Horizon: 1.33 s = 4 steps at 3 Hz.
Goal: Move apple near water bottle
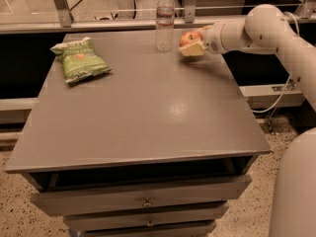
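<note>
Round red-orange apple [188,36] sat pinched in white two-finger gripper [192,45], just right of slim clear plastic water bottle [165,19], low over grey table top [148,107]. Risks judged: any leftward push could tip tall, light bottle; release above surface could let apple roll off table edge behind bottle. Green crinkly snack bag [79,60] lay well left of bottle, no hazard.
</note>
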### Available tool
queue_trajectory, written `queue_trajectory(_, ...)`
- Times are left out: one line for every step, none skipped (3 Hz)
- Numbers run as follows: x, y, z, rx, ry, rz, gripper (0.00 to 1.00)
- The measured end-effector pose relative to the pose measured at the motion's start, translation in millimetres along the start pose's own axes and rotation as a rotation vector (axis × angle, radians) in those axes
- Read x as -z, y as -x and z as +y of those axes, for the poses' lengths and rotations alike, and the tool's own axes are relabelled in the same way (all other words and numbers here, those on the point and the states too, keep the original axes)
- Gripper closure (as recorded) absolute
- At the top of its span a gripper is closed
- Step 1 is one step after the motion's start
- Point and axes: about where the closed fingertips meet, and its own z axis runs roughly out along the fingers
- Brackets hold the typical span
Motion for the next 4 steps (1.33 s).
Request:
queue_trajectory(-11.1, -3.0, -5.2, -0.010, 0.005, 0.006, 0.56)
queue_trajectory(-18.7, -1.5, -7.6, -0.015, 0.010, 0.001, 0.33)
queue_trajectory(-25.6, -0.4, -7.7, -0.020, 0.017, -0.001, 0.10)
queue_trajectory(-33.1, 0.7, -5.2, -0.027, 0.028, -0.006, 0.00)
